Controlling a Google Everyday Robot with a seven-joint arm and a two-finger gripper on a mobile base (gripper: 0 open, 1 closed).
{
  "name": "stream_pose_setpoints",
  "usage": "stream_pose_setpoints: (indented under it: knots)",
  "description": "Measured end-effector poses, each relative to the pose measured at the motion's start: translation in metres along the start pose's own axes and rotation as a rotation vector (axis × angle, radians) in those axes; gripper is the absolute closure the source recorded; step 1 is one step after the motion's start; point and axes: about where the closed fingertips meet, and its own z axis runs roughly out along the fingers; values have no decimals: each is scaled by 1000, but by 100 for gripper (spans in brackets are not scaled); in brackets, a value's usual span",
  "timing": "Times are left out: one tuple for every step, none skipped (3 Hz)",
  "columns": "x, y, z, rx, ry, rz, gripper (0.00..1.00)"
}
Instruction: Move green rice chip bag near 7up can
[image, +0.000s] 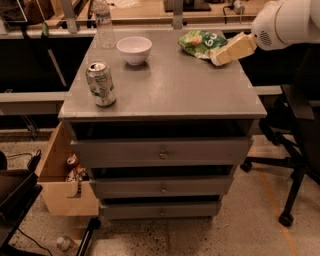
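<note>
The green rice chip bag (199, 42) lies crinkled at the back right of the grey cabinet top (165, 85). The 7up can (100, 83) stands upright near the front left edge, silver-white with green markings. My gripper (220, 59) comes in from the right on a white arm; its cream-coloured tip is well above the bag's front right edge, over part of it.
A white bowl (134, 49) stands at the back middle, between can and bag. A clear water bottle (103, 26) stands at the back left. A cardboard box (60, 180) with cans sits on the floor at the left. An office chair (295, 150) is at the right.
</note>
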Motion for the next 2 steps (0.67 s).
stream_pose_setpoints:
  knots:
    - [-3,2,4,0,-13,10,0]
    - [-15,6,61,-87,-106,35,0]
